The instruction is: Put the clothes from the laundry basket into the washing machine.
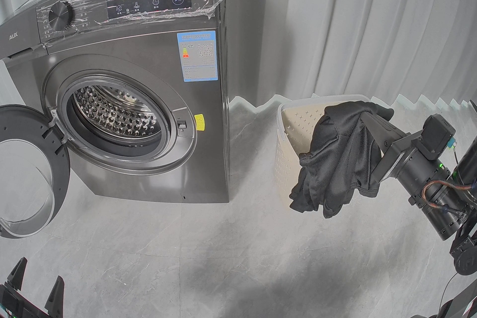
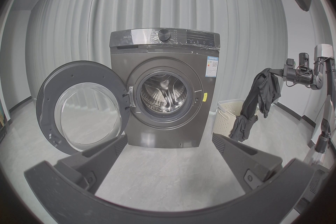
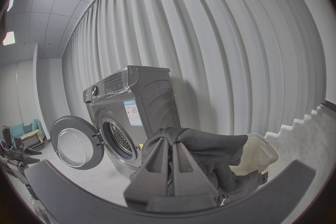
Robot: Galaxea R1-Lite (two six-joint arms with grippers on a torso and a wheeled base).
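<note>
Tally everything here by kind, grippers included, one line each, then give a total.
Washing machine: 1
Laundry basket: 1
Black garment, one bunch hanging from the right gripper: 1
Grippers: 2, the right gripper and the left gripper
Total: 5

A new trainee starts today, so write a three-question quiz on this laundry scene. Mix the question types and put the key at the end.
1. True or false: the washing machine has its door standing open.
2. Fill in: the left tool is ___ (open or shut).
3. The black garment hangs from: A the left tool, B the right tool, C the door.

Key: 1 true; 2 open; 3 B.
</note>
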